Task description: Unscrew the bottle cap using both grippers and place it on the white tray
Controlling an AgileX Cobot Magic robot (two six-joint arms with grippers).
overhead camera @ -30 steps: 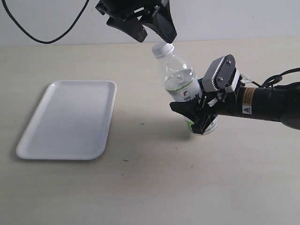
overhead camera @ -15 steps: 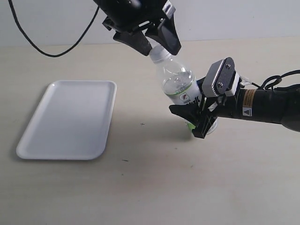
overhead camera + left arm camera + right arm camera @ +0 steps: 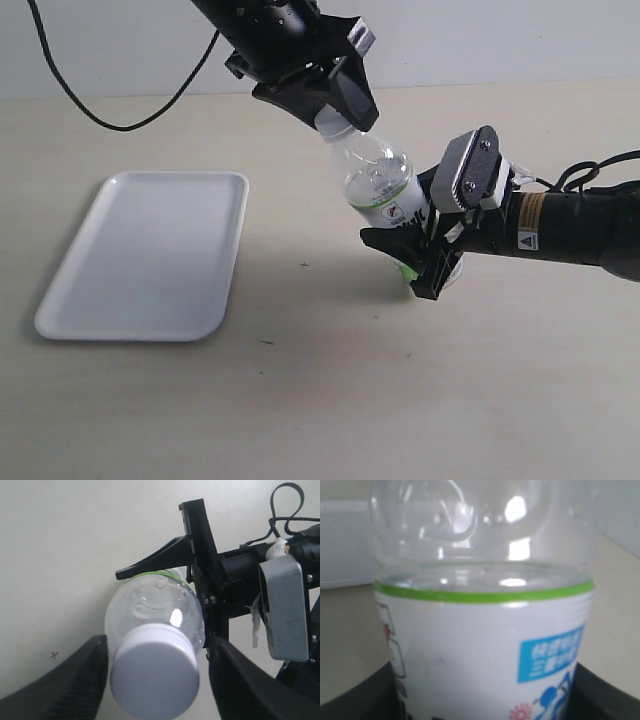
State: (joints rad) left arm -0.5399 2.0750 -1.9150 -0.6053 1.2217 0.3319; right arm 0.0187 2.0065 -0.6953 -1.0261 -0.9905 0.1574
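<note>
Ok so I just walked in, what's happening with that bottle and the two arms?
The right gripper is clamped on the labelled lower part of the clear bottle, holding it tilted. The left gripper sits over the top, its fingers on either side of the white bottle cap but not clamped on it; a gap shows on one side. The cap is on the bottle, and the white tray lies off to the side without it.

1. Clear glossy plastic with bright glints: bottle (image 3: 378, 175); its label (image 3: 485, 645) is smooth, white and green.
2. White plastic, smooth matt top: cap (image 3: 154, 675).
3. Smooth white plastic, faint sheen: tray (image 3: 150, 250).
4. Pale, matt, lightly speckled: desk (image 3: 300, 400).
5. Black, matt, finely textured: pads (image 3: 70, 685) of the left gripper (image 3: 337, 115).
</note>
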